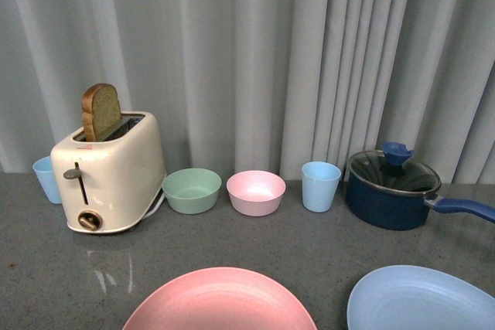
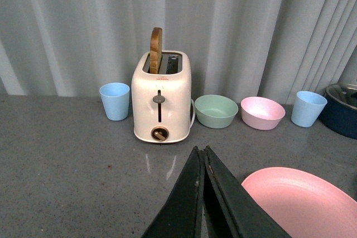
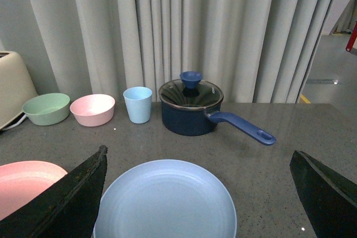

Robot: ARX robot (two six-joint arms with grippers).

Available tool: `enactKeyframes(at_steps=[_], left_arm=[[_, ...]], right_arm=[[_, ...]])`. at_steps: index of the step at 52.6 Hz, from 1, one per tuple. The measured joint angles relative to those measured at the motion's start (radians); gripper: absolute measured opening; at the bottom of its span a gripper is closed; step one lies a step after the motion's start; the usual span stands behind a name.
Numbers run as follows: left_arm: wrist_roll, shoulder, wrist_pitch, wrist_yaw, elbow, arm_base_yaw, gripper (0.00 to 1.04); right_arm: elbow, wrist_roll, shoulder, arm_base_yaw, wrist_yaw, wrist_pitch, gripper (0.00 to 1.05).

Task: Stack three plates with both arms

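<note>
A pink plate [image 1: 220, 299] lies at the table's near edge in the front view, with a light blue plate [image 1: 421, 299] to its right; the two are apart. No beige plate shows in any view. Neither arm appears in the front view. My left gripper [image 2: 201, 151] is shut with nothing in it, its tips over bare table just left of the pink plate [image 2: 301, 202]. My right gripper [image 3: 198, 157] stands wide open above the light blue plate [image 3: 165, 202], one finger on each side of it. The pink plate [image 3: 25, 185] shows at that view's edge.
Along the curtain stand a cream toaster [image 1: 108, 171] holding a slice of bread, a green bowl [image 1: 192, 190], a pink bowl [image 1: 256, 192], two light blue cups [image 1: 321, 185] [image 1: 46, 178] and a dark blue lidded pot [image 1: 392, 188] whose handle [image 1: 464, 208] points right.
</note>
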Motion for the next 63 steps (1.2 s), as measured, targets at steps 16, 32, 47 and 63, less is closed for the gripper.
enactKeyframes(at_steps=[16, 32, 47, 63], left_arm=[[0.000, -0.183, -0.207, 0.000, 0.000, 0.000, 0.04], [0.000, -0.207, -0.214, 0.000, 0.000, 0.000, 0.25], [0.000, -0.208, -0.214, 0.000, 0.000, 0.000, 0.96], [0.002, -0.208, -0.214, 0.001, 0.000, 0.000, 0.98]], right_arm=[[0.000, 0.000, 0.000, 0.000, 0.000, 0.000, 0.97], [0.000, 0.000, 0.000, 0.000, 0.000, 0.000, 0.97], [0.000, 0.000, 0.000, 0.000, 0.000, 0.000, 0.97], [0.211, 0.150, 0.388, -0.176, -0.146, -0.229, 0.97]])
